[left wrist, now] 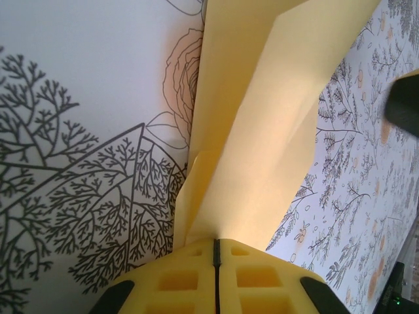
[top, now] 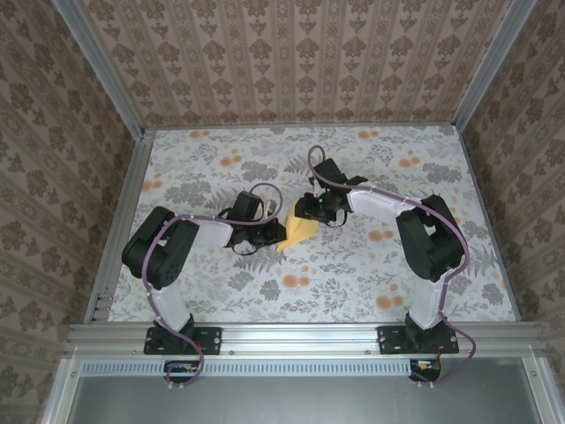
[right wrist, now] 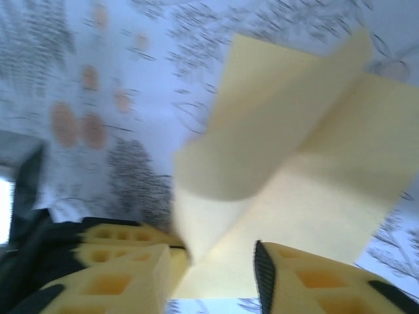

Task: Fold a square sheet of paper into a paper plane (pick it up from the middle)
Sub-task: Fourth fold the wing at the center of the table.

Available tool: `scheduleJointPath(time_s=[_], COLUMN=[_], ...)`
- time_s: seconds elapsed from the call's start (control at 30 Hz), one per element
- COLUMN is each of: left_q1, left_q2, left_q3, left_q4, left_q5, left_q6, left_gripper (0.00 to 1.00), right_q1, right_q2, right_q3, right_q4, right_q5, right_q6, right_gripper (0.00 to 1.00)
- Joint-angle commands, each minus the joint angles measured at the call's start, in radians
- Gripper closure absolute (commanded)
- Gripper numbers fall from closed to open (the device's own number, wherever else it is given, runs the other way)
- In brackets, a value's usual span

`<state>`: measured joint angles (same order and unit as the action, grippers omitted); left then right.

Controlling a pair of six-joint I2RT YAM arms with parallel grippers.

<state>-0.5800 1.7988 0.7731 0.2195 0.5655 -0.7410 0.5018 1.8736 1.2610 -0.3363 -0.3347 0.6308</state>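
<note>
Left gripper [left wrist: 216, 244] clamped tight on one end of the creased yellow sheet of paper [top: 296, 231], which sits mid-bench between the two arms over a grey floral cloth [top: 353, 274]. Right gripper [right wrist: 219, 254] has its jaws apart, with a curled flap beyond them. Brown damask wallpaper [top: 291, 53] all round, aluminium frame [top: 300, 334] along the near edge.

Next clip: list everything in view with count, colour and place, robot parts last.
square sheet of paper: one, yellow-orange, partly folded, mid-table between the pincers
floral cloth: one, grey with orange flowers, covering the table
wallpaper panels: three, brown patterned, around the table
metal frame: one, silver, along the table's edges
left arm: one, black and white, reaching to centre
right arm: one, black and white, reaching to centre
left pincer: one, yellow, shut on the paper
right pincer: one, yellow, open, paper beyond its jaws
</note>
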Motion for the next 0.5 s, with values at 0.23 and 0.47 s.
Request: scheduleJointPath(time_s=[0.23,0.47], left_q1=[0.006,0.006], left_q2=[0.025,0.021], left_q3=[0.000,0.001], left_q4=[-0.057,-0.063], left_q5=[-0.011,-0.012], left_q6=[0.013,0.013], left_gripper=[0.94,0.94], right_q1=[0.007,0.004], right_q2=[0.093,0.144], right_q3=[-0.001,0.015], right_q4=[0.120,0.124], right_q5=[-0.153,-0.170], right_q6=[0.018,0.010], right_gripper=[0.74,0.78])
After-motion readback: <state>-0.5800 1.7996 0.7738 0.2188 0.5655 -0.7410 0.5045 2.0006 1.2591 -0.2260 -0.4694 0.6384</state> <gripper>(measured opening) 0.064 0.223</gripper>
